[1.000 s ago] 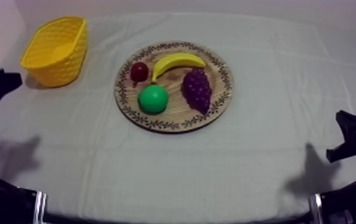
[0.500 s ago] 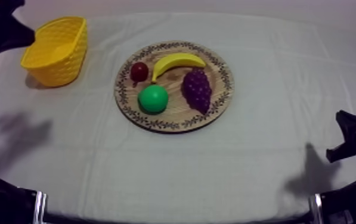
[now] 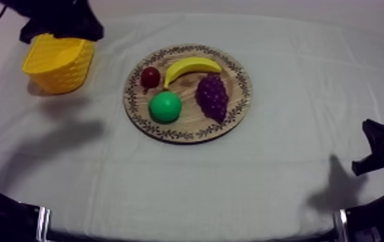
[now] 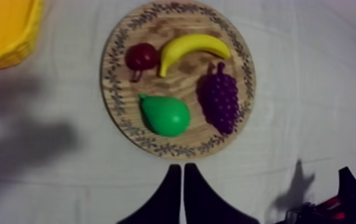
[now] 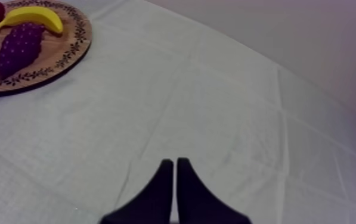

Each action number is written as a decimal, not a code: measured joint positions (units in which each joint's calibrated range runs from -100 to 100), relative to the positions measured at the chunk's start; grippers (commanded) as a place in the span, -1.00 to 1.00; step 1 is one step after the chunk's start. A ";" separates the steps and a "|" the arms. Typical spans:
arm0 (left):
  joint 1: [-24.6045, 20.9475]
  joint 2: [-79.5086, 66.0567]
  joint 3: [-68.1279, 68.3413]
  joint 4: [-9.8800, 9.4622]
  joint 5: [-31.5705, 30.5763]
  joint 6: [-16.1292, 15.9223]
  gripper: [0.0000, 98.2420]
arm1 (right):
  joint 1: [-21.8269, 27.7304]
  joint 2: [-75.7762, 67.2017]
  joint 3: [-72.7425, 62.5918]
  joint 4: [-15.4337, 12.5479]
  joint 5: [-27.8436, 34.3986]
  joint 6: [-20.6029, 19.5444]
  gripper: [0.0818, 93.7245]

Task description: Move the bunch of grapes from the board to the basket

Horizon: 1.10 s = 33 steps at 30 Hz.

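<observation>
Nearest, at the table's right edge, my right gripper [image 5: 172,165] rests closed on nothing. Mid-table, the bunch of grapes [image 3: 212,96] lies untouched on the wooden board [image 3: 240,72], beside the banana [image 3: 191,65]. Farther off, my left arm [image 3: 59,16] has swung up over the yellow basket [image 3: 58,67], and the left gripper [image 4: 182,171] is pinched empty. The approach looks only just begun.

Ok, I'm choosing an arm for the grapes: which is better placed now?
Left, likely. The left gripper hangs raised, facing the bunch of grapes on the wooden board, with the yellow basket on its side. The right gripper rests low, far from both.
</observation>
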 measured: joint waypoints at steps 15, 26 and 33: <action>10.79 20.24 -20.94 -1.06 2.76 4.59 -0.95 | 0.00 0.00 0.00 0.00 0.00 0.00 -0.99; 13.73 32.30 -35.95 -1.06 6.55 4.51 -0.66 | 0.00 0.00 0.00 0.00 0.00 0.10 -0.99; 13.26 35.34 -37.23 -1.06 7.10 4.32 0.06 | 0.00 0.00 0.00 0.00 0.00 0.00 -0.99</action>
